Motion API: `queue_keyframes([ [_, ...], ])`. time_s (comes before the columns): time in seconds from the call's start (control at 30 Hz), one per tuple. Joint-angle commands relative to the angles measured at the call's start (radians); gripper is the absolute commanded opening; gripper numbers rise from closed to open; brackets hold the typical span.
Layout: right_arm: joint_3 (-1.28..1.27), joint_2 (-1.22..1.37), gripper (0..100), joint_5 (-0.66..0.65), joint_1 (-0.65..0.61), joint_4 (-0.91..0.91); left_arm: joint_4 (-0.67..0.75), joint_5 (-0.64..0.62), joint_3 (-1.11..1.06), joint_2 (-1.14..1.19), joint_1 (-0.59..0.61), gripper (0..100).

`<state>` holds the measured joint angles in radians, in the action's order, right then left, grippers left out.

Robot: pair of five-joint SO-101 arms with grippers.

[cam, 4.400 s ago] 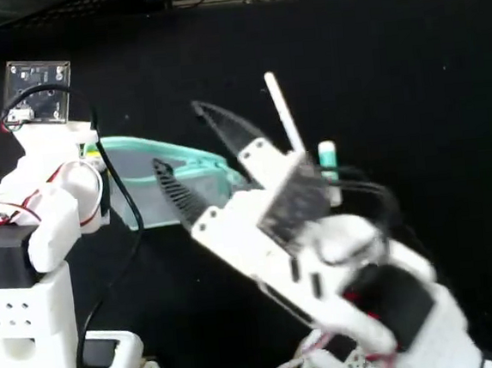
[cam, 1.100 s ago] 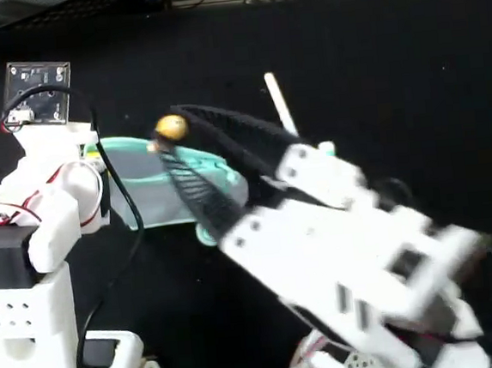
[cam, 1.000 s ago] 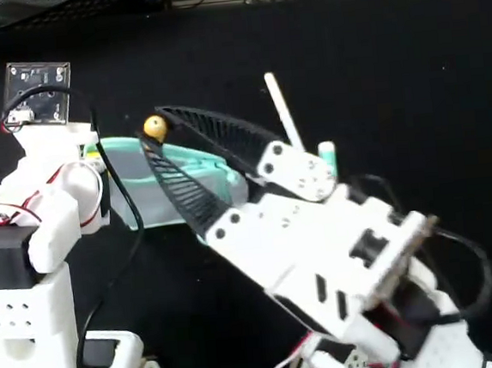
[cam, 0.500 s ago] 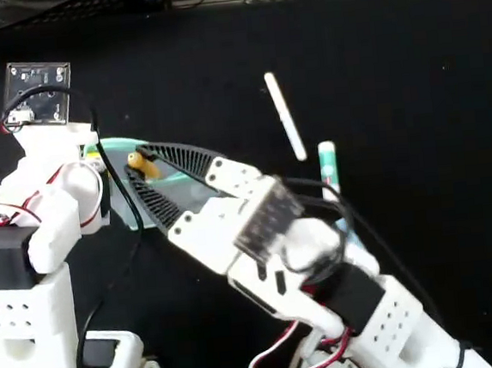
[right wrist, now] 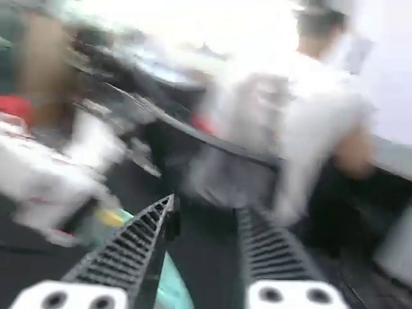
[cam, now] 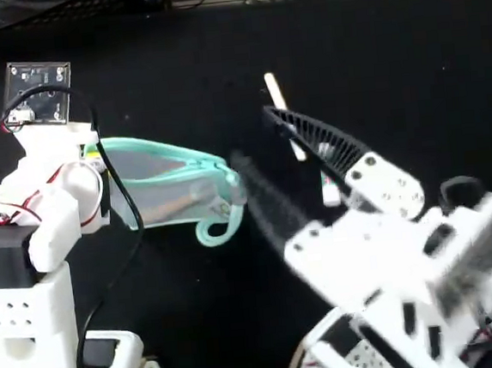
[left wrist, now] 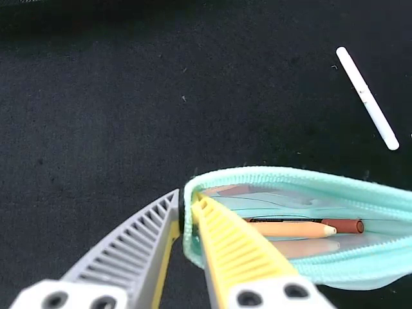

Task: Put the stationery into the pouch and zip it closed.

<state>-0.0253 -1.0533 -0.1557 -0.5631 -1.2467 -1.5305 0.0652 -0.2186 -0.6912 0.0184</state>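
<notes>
The left claw point(left wrist: 187, 201) is clamped on the rim of the pouch point(left wrist: 309, 177) near the counter's left edge, seemingly to hold its mouth agape over the pencil point(left wrist: 290, 229) inside, while the right claw point(right wrist: 205, 209), apart and empty, hangs by the white pen point(cam: 283, 116) mid-counter.

The mouth of the pouch point(cam: 173, 186) gapes open along its length, but the left gripper point(left wrist: 187, 207) pinches the rim at one end, and a pencil point(left wrist: 290, 229) lies inside. Near the other end of the pouch the right gripper point(right wrist: 205, 205), jaws apart, hangs over the white pen point(cam: 274, 94) and the marker point(cam: 330, 196), partly covering both.
</notes>
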Motion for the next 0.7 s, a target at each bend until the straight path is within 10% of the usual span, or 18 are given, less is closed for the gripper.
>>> queue_keyframes([
  [0.0, -0.160, 0.016, 3.3, 0.009, 0.307, -0.035, -0.008, -0.002, -0.097, 0.015, -0.008, 3],
  [0.33, -0.806, 0.300, 15.8, -0.095, 0.609, 0.262, -0.008, -0.002, -0.097, 0.015, -0.008, 3],
  [0.67, -0.286, 1.017, 16.2, -0.068, 0.697, 0.180, -0.006, -0.002, -0.097, 0.015, -0.008, 3],
])
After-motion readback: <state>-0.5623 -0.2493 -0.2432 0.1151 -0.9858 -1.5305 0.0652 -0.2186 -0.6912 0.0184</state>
